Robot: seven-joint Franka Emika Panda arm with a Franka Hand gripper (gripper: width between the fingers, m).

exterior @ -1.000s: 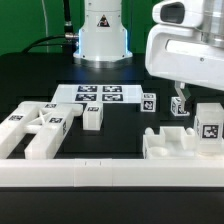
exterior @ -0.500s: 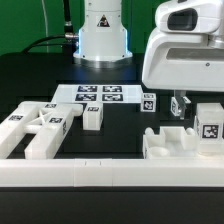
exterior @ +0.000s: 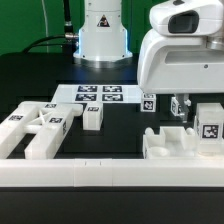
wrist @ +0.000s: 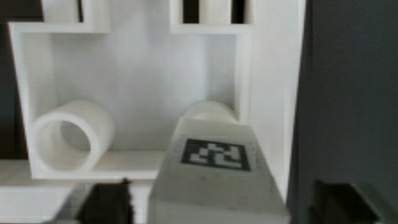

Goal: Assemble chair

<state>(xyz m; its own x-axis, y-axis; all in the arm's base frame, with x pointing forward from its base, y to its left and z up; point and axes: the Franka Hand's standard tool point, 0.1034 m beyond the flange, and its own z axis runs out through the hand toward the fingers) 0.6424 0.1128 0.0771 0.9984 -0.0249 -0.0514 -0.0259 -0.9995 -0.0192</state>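
Bright, even light; soft, low-detail pictures
White chair parts [exterior: 40, 130] glare almost featureless against the black table [exterior: 30, 85], with faint shadows beneath; the wrist view is blurred, its near tagged piece [wrist: 217, 155] grainy

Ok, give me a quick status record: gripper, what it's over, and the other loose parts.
gripper: open, low at the exterior view's right
between jaws: tagged piece, gap showing each side
close by: recessed white part
loose parts: spread from the exterior view's left to right of centre, untouched
grip: not yet made
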